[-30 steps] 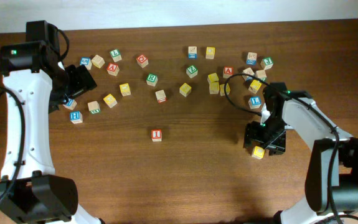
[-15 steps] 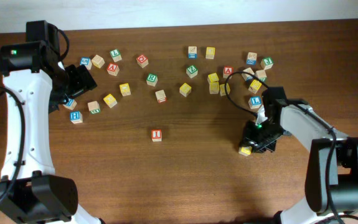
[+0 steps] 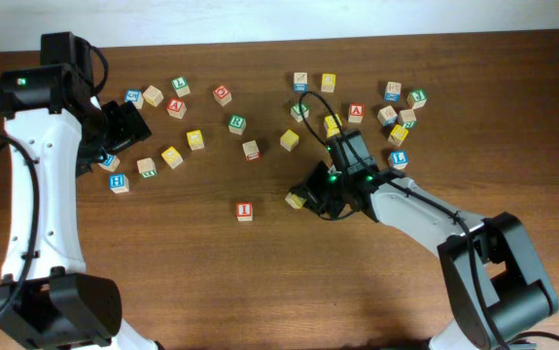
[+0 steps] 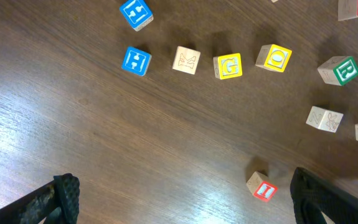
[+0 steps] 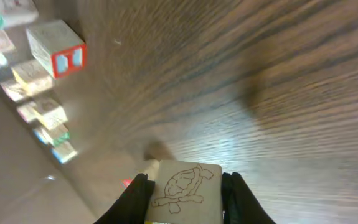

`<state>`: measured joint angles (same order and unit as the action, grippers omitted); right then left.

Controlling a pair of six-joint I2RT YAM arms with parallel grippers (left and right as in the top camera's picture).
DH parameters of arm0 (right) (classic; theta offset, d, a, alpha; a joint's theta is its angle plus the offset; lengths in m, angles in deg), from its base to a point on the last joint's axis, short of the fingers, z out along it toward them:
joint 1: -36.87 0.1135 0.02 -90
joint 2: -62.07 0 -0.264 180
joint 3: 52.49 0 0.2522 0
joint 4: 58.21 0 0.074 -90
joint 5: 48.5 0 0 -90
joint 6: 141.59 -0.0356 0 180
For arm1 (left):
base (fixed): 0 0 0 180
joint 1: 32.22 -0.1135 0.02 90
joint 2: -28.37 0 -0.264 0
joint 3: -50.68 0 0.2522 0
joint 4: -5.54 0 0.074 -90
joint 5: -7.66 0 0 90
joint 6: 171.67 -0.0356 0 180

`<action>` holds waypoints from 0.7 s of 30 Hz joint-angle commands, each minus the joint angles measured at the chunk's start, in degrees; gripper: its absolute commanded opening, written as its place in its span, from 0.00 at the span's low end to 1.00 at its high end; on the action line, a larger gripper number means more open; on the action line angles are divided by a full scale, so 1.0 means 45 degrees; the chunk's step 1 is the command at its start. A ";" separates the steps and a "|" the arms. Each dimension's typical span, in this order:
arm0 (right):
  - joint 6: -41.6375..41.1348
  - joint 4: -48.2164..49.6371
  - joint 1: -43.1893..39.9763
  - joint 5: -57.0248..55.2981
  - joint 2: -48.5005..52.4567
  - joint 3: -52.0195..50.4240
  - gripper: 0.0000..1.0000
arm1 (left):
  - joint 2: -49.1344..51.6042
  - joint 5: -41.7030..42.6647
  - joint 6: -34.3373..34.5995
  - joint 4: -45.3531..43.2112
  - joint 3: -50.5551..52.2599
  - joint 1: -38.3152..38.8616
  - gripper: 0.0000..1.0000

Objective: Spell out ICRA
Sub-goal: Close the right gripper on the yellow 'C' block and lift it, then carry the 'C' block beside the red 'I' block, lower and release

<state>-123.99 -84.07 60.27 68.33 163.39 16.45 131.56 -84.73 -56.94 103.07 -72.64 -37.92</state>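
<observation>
Shifted over the last second: right gripper (image 5: 186, 198), from the lower right of the worktop (image 3: 260, 282) to its middle, yellow cube (image 3: 296, 201) carried along. Now closed on that cube, one finger pressed against each side, a turtle line-drawing on the face toward the wrist camera. Held just right of the I cube (image 3: 245, 210), near but apart; whether lifted off the wood or resting on it, not clear. I cube: red letter, alone in the lower middle, flat on the worktop, seen at the upper left of the right wrist view. R cube (image 3: 237, 123): green letter, in the far scatter, beyond the I cube and well apart from it. Left A cube (image 3: 175, 107): red letter, far left, near the left arm. Right A cube (image 3: 356, 111): red letter, far right cluster, just beyond the right arm. Left gripper (image 4: 183, 186): unmoved, hovering over the left of the worktop, jaws spread as wide as they go, nothing between them. Under it in the left wrist view: blue cubes (image 4: 135, 60), two, one beyond the other; then in a loose row a plain K cube (image 4: 186, 59), a yellow G cube (image 4: 228, 65) and a yellow O cube (image 4: 274, 57); R cube and I cube toward the right edge. Remaining cubes: strewn singly and in small clusters across the far half of the worktop, none stacked as far as can be told.
</observation>
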 commanded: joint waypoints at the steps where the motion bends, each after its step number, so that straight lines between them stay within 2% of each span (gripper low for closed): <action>1: -0.3220 0.0136 0.0967 -0.0884 0.0015 0.0049 0.27 | 0.0005 -0.0092 0.0160 0.0019 -0.0010 -0.0019 0.99; 6: -0.5916 0.0131 0.2263 -0.2414 0.0015 0.0049 0.27 | 0.0005 -0.0092 0.0160 0.0029 -0.0010 -0.0019 0.99; 7: -0.6144 0.0131 0.2390 -0.2574 0.0015 0.0049 0.28 | 0.0005 -0.0092 0.0160 0.0034 -0.0010 -0.0019 0.99; 10: -0.6460 0.0160 0.2637 -0.3133 0.0024 0.0049 0.39 | 0.0005 -0.0092 0.0160 0.0029 -0.0010 -0.0019 0.99; 13: -0.6455 0.0180 0.2657 -0.3308 0.0024 0.0049 0.41 | 0.0005 -0.0092 0.0160 0.0029 -0.0010 -0.0019 0.99; 15: -0.5858 0.0413 0.2652 -0.3308 0.0024 0.0049 0.46 | 0.0005 -0.0092 0.0160 0.0029 -0.0010 -0.0019 0.99; 16: -0.5124 0.0763 0.2613 -0.3322 0.0019 0.0049 0.54 | 0.0005 -0.0092 0.0160 0.0039 -0.0010 -0.0024 0.99; 17: -0.4396 0.0962 0.2540 -0.3303 0.0010 0.0083 0.57 | 0.0005 -0.0092 0.0160 0.0068 -0.0010 -0.0019 0.99; 21: -0.1554 0.0272 0.1860 -0.3191 -0.0597 0.0865 0.61 | 0.0005 -0.0092 0.0155 0.0083 -0.0010 -0.0024 0.99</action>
<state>-140.18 -80.76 70.67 54.62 163.39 17.30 131.56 -84.73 -56.94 103.25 -72.64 -37.92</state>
